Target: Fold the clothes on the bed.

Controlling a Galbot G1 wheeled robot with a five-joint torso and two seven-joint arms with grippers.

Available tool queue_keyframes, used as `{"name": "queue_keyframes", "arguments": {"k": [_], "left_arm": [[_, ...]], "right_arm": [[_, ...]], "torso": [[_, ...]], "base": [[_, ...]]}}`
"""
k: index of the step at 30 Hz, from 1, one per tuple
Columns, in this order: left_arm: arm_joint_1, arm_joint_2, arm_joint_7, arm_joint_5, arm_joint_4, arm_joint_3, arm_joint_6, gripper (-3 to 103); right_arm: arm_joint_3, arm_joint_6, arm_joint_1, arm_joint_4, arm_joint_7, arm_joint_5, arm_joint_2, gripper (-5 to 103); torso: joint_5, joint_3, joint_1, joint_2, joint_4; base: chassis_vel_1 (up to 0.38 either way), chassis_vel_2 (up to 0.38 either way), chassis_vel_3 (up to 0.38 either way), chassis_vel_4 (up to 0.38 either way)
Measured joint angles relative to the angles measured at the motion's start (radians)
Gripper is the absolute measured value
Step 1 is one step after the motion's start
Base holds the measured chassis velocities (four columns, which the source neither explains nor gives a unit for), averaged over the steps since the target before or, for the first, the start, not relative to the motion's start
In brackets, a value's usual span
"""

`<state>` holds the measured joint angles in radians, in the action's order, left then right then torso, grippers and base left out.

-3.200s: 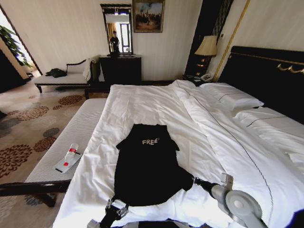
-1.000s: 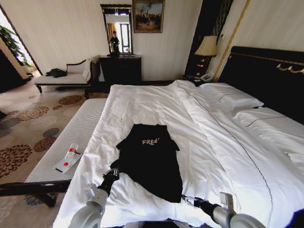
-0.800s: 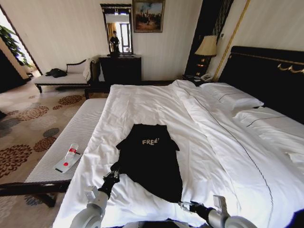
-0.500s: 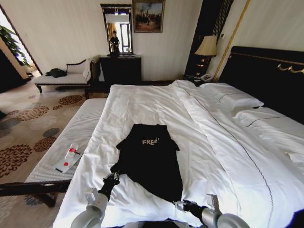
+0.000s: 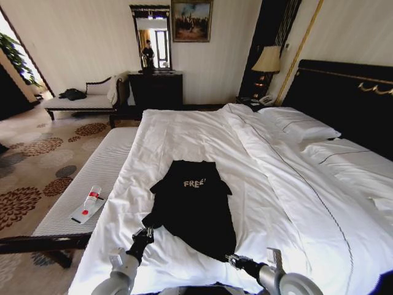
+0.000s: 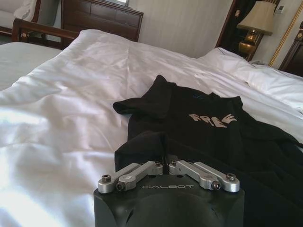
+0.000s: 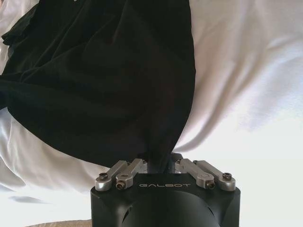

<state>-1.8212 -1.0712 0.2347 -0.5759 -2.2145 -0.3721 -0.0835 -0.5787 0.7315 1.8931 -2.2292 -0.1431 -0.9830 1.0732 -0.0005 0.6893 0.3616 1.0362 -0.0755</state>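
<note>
The black T-shirt [image 5: 195,206] is spread on the white duvet [image 5: 184,141] of the bed [image 5: 344,92], long axis running from the hem toward the dresser. One hem corner is pinched in the left gripper's closed jaws; the right gripper [image 5: 231,259] is still closing on the other. Against half a second earlier, the left gripper is drawn slightly back, the right is slightly forward.

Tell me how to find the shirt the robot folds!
Look at the bed, big and white with a tall dark headboard. Near its foot lies the black T-shirt, on the white duvet. It is the one dark thing there, with small white letters, FREE, on the chest.
</note>
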Motion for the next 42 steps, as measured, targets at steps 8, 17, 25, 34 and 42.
{"name": "queue_keyframes", "arguments": {"k": [8, 17, 25, 34, 42], "left_arm": [[-0.005, -0.002, -0.007, 0.009, 0.000, 0.000, 0.007, 1], [-0.058, -0.010, -0.007, 0.037, -0.023, -0.002, 0.020, 1], [-0.215, 0.010, 0.035, 0.115, -0.068, -0.012, 0.061, 1], [-0.360, 0.035, 0.051, 0.196, -0.034, -0.012, 0.163, 1], [-0.395, 0.042, 0.054, 0.236, 0.017, -0.008, 0.189, 1]], "right_arm": [[-0.007, 0.003, 0.031, -0.031, -0.011, -0.009, 0.019, 3], [-0.021, 0.003, 0.053, -0.059, -0.035, -0.036, 0.012, 0], [-0.089, 0.004, 0.106, -0.096, -0.074, -0.072, -0.049, 0], [-0.115, 0.004, 0.175, -0.106, -0.081, -0.012, -0.078, 0], [-0.122, 0.004, 0.197, -0.105, -0.082, 0.020, -0.093, 0]], "torso": [[0.0000, 0.000, 0.000, 0.000, 0.0000], [0.0000, 0.000, 0.000, 0.000, -0.0001], [0.0000, 0.000, 0.000, 0.000, 0.0001], [-0.0001, 0.000, 0.000, 0.000, -0.0002], [-0.0001, 0.000, 0.000, 0.000, -0.0002]], "base": [[0.000, 0.000, 0.000, 0.000], [0.000, 0.000, 0.000, 0.000], [0.000, 0.000, 0.000, 0.000], [0.000, 0.000, 0.000, 0.000], [0.000, 0.000, 0.000, 0.000]]}}
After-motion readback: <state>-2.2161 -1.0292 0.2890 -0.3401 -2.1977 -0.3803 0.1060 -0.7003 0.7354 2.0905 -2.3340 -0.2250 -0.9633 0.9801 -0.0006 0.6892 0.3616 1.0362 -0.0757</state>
